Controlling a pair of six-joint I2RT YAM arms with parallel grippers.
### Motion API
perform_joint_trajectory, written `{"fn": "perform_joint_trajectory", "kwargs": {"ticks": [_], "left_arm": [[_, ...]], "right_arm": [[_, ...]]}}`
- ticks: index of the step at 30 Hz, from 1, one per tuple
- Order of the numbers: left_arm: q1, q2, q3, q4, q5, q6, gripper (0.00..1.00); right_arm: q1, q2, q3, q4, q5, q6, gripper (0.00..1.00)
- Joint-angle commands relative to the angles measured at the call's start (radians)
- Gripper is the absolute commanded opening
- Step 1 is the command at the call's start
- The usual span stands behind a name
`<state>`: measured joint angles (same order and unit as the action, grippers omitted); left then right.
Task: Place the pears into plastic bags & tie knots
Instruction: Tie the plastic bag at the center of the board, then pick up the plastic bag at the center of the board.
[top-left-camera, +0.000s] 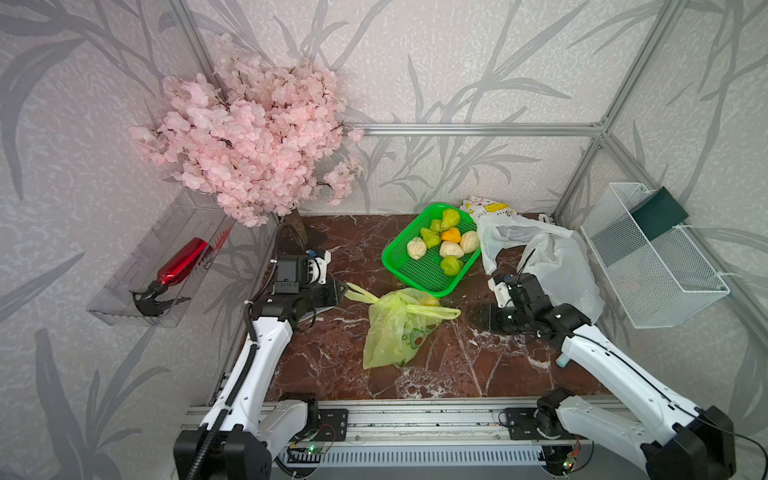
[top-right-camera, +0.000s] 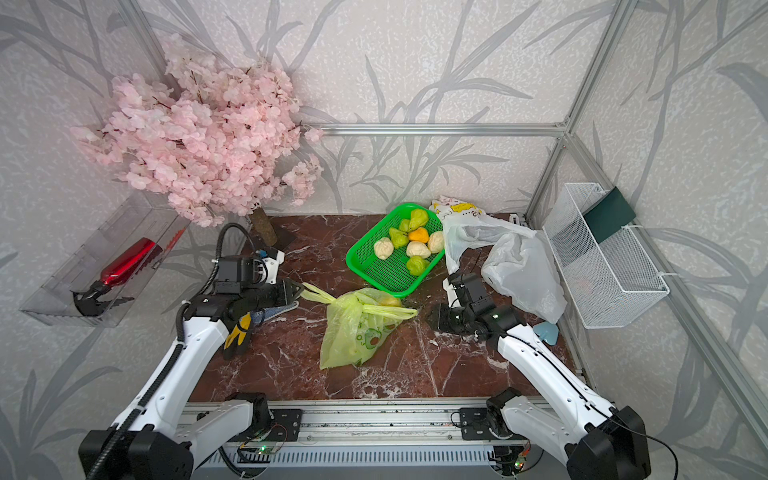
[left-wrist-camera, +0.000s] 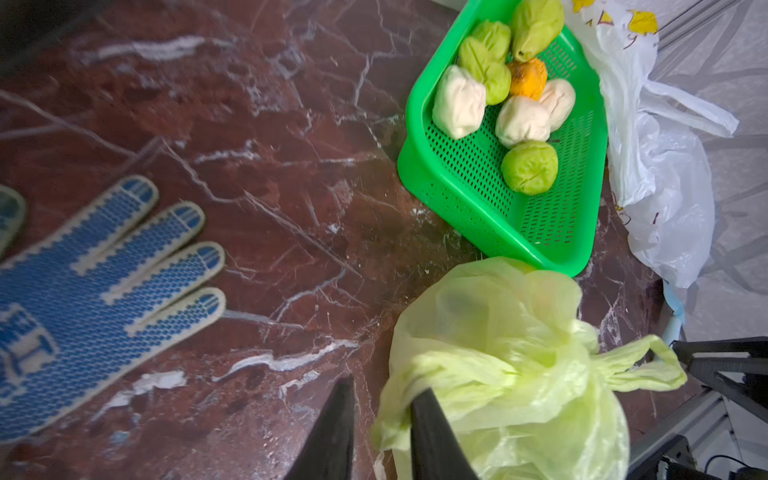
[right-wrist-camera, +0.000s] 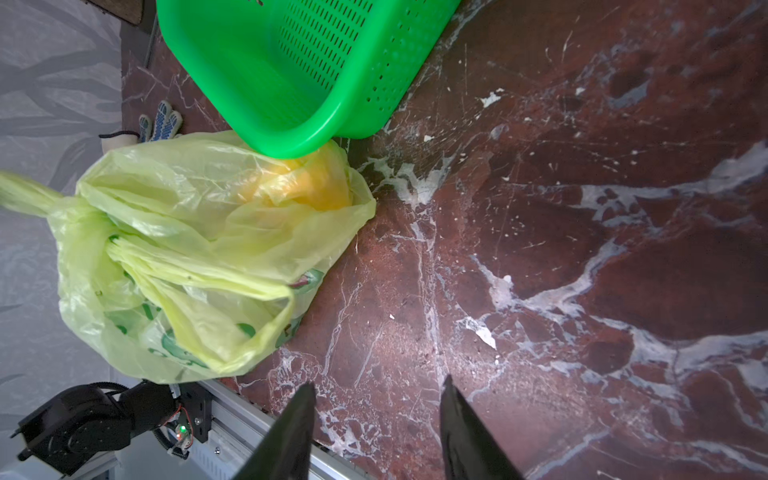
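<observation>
Lying near the middle of the dark red marble tabletop (top-left-camera: 457, 365), the translucent yellow-green plastic bag (top-left-camera: 395, 332) shows in both top views. Its handles cross in a knot (top-left-camera: 409, 308) and run out toward 9 and 3 o'clock. The green perforated plastic basket (top-left-camera: 419, 274) sits at the bag's 1 o'clock and holds green, cream and one orange toy pears (top-left-camera: 451, 249). Crumpled white plastic bags (top-left-camera: 557, 257) lie at its 2 o'clock by the right wall. The left gripper (top-left-camera: 341, 291) meets the 9 o'clock handle tip; the right gripper (top-left-camera: 478, 318) stands apart at 3 o'clock. In a top view a knit glove (top-right-camera: 282, 309) and a yellow-and-black item (top-right-camera: 237, 332) peek out by the left forearm.

The left wrist view shows the glove's blue-dotted palm. The left gripper (left-wrist-camera: 382, 388) has its jaws parted, with handle plastic resting against one finger (left-wrist-camera: 432, 432) and nothing clamped.

The right wrist view shows an orange pear (right-wrist-camera: 307, 187) glowing through the bag. The basket's corner overhangs the bag. The right gripper (right-wrist-camera: 378, 382) has its jaws wide apart and empty over bare marble.

Open marble runs from the bag toward 6 o'clock to the aluminium rail (top-left-camera: 415, 419), and toward 10 o'clock.
</observation>
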<state>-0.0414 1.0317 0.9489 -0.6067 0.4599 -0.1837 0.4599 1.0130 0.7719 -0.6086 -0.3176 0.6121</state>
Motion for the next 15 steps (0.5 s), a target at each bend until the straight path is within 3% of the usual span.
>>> {"fn": "perform_joint_trajectory", "kwargs": {"ticks": [1, 5, 7, 9, 12, 15], "left_arm": [[-0.117, -0.04, 0.101, -0.079, -0.068, 0.06, 0.37], [-0.385, 0.023, 0.119, -0.097, -0.185, 0.12, 0.49], [-0.427, 0.074, 0.114, -0.12, -0.239, 0.151, 0.67], [-0.451, 0.134, 0.117, -0.163, -0.29, 0.204, 0.75], [-0.508, 0.213, 0.139, -0.222, -0.302, 0.253, 0.97], [-0.558, 0.244, 0.137, -0.216, -0.319, 0.266, 0.98]], "right_arm": [[0.016, -0.005, -0.042, 0.0, -0.045, 0.02, 0.61], [0.08, 0.048, -0.125, 0.165, -0.05, 0.124, 0.61], [0.159, 0.108, -0.118, 0.255, -0.028, 0.167, 0.61], [0.233, 0.19, -0.101, 0.336, -0.02, 0.2, 0.61], [0.296, 0.302, -0.086, 0.43, -0.044, 0.236, 0.62], [0.33, 0.365, -0.08, 0.505, -0.045, 0.269, 0.62]]}}
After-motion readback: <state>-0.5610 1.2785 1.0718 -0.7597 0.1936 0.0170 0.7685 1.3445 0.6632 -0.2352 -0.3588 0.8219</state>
